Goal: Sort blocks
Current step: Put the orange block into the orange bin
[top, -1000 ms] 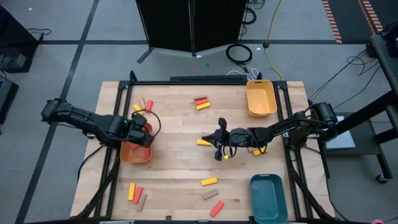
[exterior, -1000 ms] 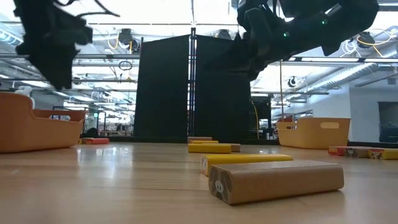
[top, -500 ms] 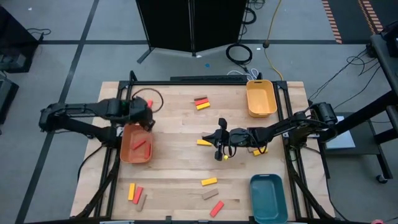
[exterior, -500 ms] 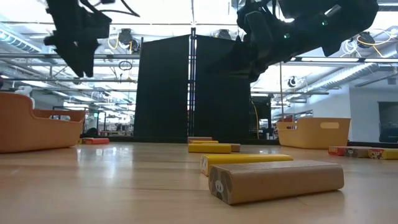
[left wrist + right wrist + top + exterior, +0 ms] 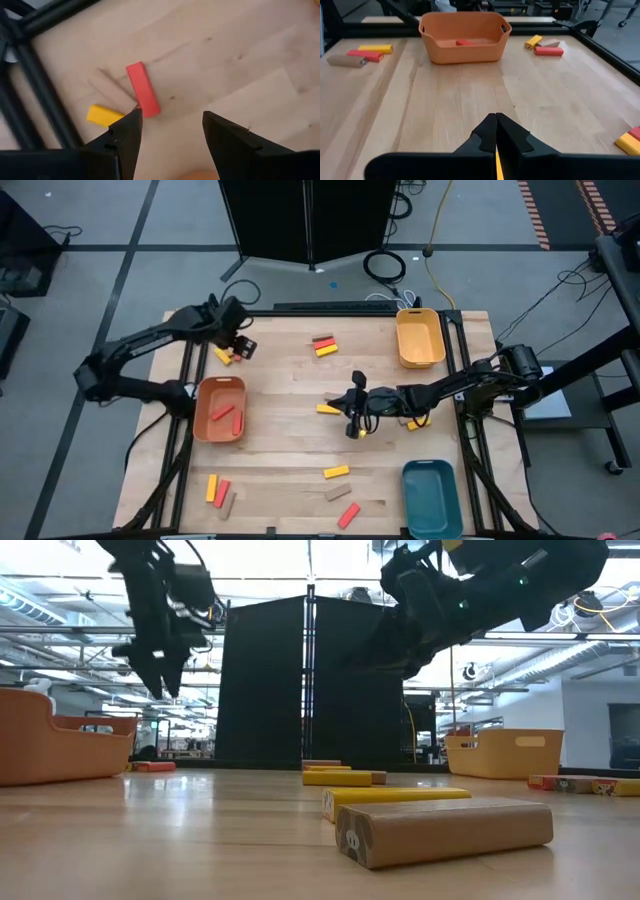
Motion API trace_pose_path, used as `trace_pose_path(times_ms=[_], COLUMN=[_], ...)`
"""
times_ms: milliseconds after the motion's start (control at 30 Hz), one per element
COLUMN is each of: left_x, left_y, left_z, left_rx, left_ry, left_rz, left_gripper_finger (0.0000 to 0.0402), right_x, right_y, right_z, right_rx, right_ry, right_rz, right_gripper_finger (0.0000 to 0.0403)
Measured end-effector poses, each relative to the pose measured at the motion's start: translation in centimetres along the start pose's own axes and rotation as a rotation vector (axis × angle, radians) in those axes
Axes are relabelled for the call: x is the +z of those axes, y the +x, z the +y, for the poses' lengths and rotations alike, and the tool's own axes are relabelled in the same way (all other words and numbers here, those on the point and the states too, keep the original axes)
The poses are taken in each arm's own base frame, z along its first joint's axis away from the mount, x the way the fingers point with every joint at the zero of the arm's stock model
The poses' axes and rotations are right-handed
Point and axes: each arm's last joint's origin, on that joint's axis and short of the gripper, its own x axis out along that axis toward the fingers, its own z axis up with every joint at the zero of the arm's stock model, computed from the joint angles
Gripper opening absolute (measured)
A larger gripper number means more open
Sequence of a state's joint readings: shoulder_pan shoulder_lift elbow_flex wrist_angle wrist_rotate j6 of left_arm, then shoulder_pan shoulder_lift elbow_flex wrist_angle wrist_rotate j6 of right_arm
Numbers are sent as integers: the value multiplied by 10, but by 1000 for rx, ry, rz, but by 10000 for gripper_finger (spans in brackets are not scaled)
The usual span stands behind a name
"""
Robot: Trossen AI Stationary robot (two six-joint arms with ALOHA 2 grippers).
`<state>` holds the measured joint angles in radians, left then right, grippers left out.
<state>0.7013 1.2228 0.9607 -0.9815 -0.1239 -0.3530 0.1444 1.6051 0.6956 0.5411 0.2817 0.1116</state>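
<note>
Step in hand: reach for the next block, far-left corner cluster; red bars judged to belong in orange tray [image 5: 219, 412], which already holds two red pieces.
Left gripper [image 5: 240, 346]: raised over far-left corner of table [image 5: 290, 430], fingers spread, nothing between them.
Target, wrist view: red block [image 5: 143, 96] on bare wood just ahead of the fingertips; yellow block [image 5: 104, 115] beside it, nearly touching one end, close to the black frame rail [image 5: 35, 85].
Right gripper [image 5: 352, 418]: mid-table, above the surface, jaws pressed together on nothing, a yellow block [image 5: 361, 431] on the table showing past the fingertips.
Yellow tray [image 5: 419, 337]: far-right corner, likely home for the yellow pieces.
Teal tray [image 5: 431, 498]: near-right corner, contents not visible.
Loose blocks elsewhere: red-and-yellow pair [image 5: 324, 345] at far centre; yellow one [image 5: 336, 472] and tan one [image 5: 338, 492] near front edge; group [image 5: 218, 492] at near left.
Next move, left arm: descend straight down, jaws astride the red bar's narrow width, clear of the yellow neighbour and rail; close only once level with the wood.
Risk: nudging the yellow bar on closing.
</note>
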Motion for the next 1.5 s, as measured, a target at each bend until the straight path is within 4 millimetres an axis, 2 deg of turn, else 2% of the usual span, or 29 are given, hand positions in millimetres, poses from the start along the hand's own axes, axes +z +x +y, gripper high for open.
trace_pose_path(times_ms=[267,433,767,1300,1500], left_x=[23,31,35,36,35], left_y=[51,73,89,127,132], left_z=[13,19,37,35,35], left_rx=[26,16,8,13,12], left_ry=[10,19,-24,8,30], left_rz=[132,167,211,301,316], left_gripper_finger=[206,206,206,206,206], right_x=[-3,-5,-7,-7,-7], right_y=[0,0,0,0,0], right_z=[0,-1,-1,-1,-1], right_rx=[-3,-6,-9,-9,-9], right_ry=[-10,-17,-24,-37,-40], right_rz=[27,47,70,72,73], right_gripper_finger=[0,0,0,0,0])
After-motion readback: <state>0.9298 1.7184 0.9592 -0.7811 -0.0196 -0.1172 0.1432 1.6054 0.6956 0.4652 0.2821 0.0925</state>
